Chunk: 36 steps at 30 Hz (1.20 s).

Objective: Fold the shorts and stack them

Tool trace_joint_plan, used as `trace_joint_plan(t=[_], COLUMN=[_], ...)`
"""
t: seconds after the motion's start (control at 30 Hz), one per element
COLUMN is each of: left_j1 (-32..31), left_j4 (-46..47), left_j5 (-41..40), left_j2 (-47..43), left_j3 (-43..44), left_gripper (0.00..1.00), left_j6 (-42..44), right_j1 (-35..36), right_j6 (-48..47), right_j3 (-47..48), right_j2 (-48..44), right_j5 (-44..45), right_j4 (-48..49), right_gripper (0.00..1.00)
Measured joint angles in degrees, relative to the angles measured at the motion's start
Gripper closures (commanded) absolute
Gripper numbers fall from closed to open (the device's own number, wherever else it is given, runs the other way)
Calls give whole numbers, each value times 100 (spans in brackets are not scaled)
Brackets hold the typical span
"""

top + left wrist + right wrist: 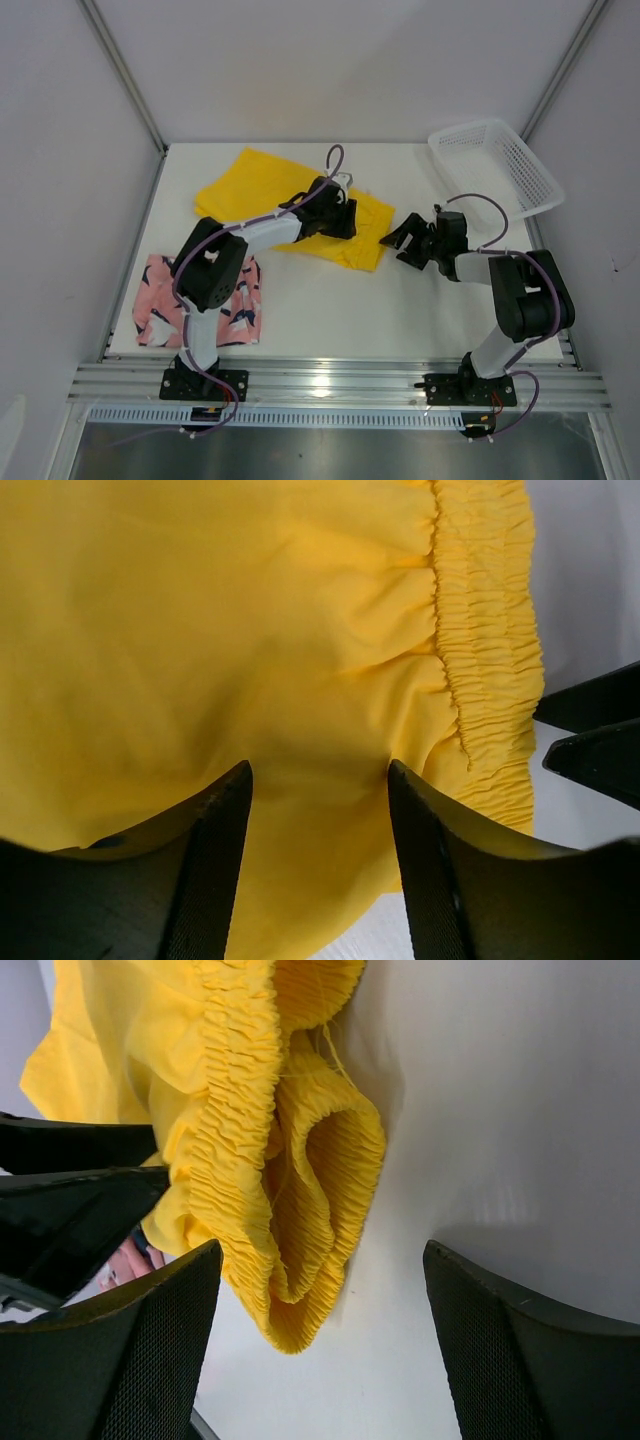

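Yellow shorts [250, 185] lie spread on the table [330, 310], with the elastic waistband toward the right arm. Left pincer [318, 770] is down on the cloth near the waistband, jaws apart over puckered fabric; probably lining up a pinch for the fold. Right pincer [322, 1250] is wide apart beside the waistband edge, holding nothing. Pink printed shorts [155, 300] sit folded near-left, likely the stack base.

top: overhead, whole table [400, 310] | wrists: close, sharing yellow shorts [200, 630]
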Motion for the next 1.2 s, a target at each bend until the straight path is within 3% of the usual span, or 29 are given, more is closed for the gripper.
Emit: trace_joint_plan(t=[0.23,0.57,0.87,1.2], left_j1=[-188,-236,-236,-236], left_j4=[-94,199,232,138], left_j5=[-293,-577,-603,-643], left_j2=[205,238,221,76], left_j3=[2,-365,-402,-431], left_gripper=[55,55,53,45], left_j6=[192,195,195,197], right_j1=[48,-74,-249,-249], right_j6=[177,326,754,1344], right_j3=[44,120,120,120], right_j2=[275,402,463,741], right_j5=[-133,33,-275,-741], right_j4=[461,562,944,1725], right_gripper=[16,29,20,23])
